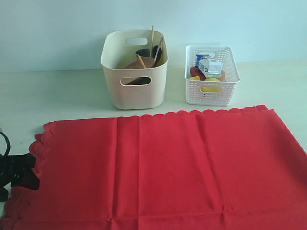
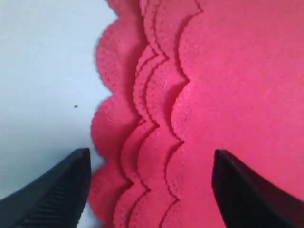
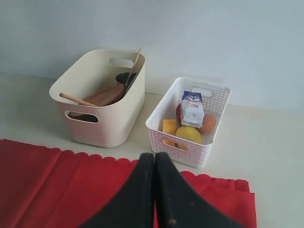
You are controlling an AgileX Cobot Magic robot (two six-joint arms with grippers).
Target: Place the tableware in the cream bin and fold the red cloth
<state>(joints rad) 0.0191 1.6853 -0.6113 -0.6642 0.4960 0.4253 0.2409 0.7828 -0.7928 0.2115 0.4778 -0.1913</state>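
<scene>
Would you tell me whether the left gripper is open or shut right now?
Open: the left gripper holds its fingers wide apart above the layered scalloped edge of the red cloth, gripping nothing.

White lattice basket (image 1: 211, 96) with milk carton (image 1: 210, 65), on pale table (image 1: 62, 96)

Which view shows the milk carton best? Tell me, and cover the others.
Right wrist view: the carton is closest and clearest there. Exterior view shows it smaller and blurrier; left wrist view shows only cloth.
</scene>
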